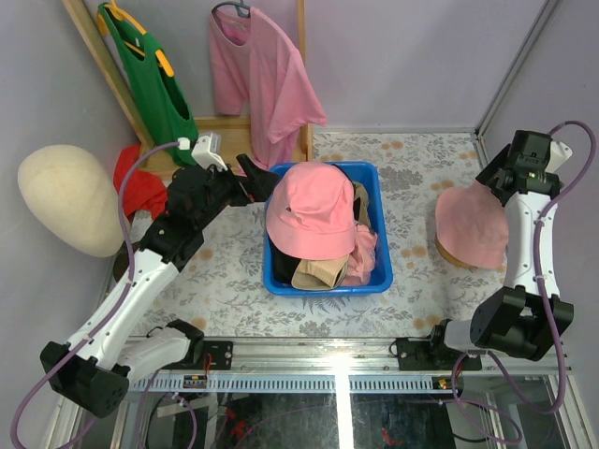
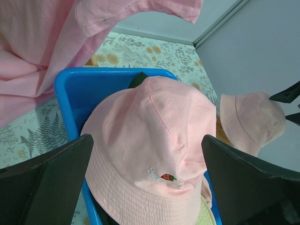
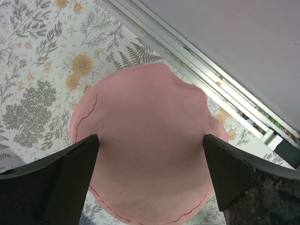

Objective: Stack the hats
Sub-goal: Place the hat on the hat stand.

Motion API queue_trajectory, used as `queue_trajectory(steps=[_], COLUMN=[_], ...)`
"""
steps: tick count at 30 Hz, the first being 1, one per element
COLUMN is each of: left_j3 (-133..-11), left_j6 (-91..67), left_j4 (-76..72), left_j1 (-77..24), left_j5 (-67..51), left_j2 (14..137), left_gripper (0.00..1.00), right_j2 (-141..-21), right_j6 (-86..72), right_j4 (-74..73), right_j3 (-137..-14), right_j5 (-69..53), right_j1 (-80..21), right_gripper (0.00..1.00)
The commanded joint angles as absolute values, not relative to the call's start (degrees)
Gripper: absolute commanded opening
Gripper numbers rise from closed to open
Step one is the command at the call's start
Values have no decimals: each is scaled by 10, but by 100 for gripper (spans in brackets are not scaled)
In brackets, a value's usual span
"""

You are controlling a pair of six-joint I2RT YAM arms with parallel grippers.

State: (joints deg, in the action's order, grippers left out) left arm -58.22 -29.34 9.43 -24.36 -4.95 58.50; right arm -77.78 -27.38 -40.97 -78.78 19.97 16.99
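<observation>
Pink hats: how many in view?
2. One pink bucket hat sits topmost in the blue bin; the other pink hat sits on a wooden stand, right of it. More may be buried.

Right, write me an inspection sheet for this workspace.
Surface: floral tablecloth, flat.
Job's things: pink bucket hat tops the heap of hats in the blue bin; second pink hat sits on a wooden stand, right.
Clutter: red cloth, left edge.
Grippers: left gripper open beside the bucket hat; right gripper open above the second hat.
Cables: purple cables along both arms, clear of hats.
Surroundings: pink shirt, green shirt hanging; mannequin head left.
</observation>
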Motion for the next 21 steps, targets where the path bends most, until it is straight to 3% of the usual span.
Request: queue_trajectory(steps=[1, 7, 14, 21], left_j3=[-585, -580, -582, -589], left_j6=[-303, -306, -313, -315], left_j4=[62, 62, 64, 74], left_j1=[-240, -241, -241, -240], left_j5=[-54, -55, -58, -61], left_j2=[579, 571, 564, 552], left_gripper=[100, 100, 100, 99], right_j2=[-790, -761, -747, -723], right_j6=[-270, -277, -283, -304], right_j4=[-444, -435, -466, -462], right_j3=[-804, -784, -846, -808], right_j5=[144, 129, 124, 121], right_j1=[167, 167, 167, 167], right_gripper=[100, 100, 100, 99])
